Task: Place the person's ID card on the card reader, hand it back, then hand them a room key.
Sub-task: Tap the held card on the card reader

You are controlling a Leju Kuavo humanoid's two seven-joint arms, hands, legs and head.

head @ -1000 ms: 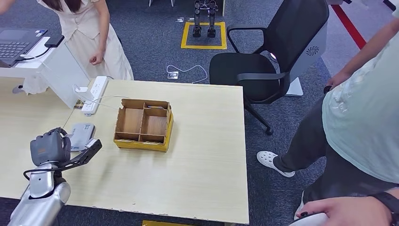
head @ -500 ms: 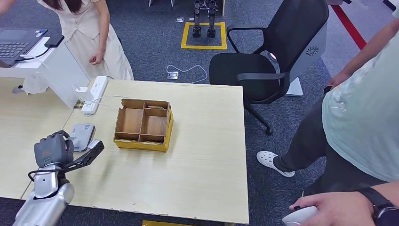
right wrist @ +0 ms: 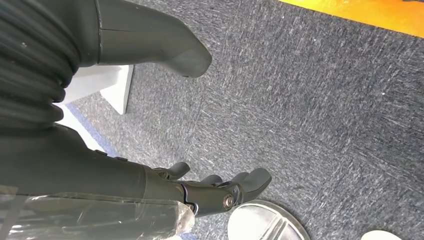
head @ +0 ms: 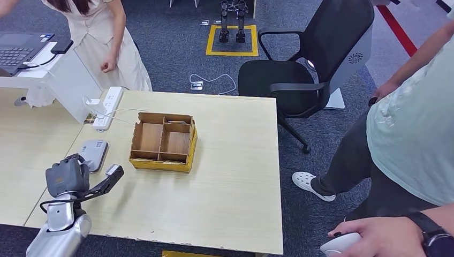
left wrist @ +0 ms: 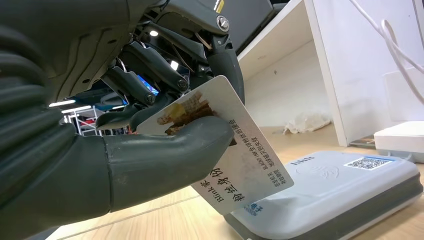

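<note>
One ID card [left wrist: 235, 150], white with a small photo and lines of printed text, sits pinched between the thumb and fingers of our left hand [left wrist: 150, 145]. In the head view that hand [head: 67, 178] is at the lower left of the frame, over the wooden table [head: 230, 176], and the card reader [head: 94, 153], a flat grey-and-white box with a QR sticker, lies just above it. A partitioned cardboard tray [head: 163, 141] stands right of the reader. Our right hand [right wrist: 215, 192] hangs above the grey carpet [right wrist: 320, 110], fingers loosely apart, holding nothing.
</note>
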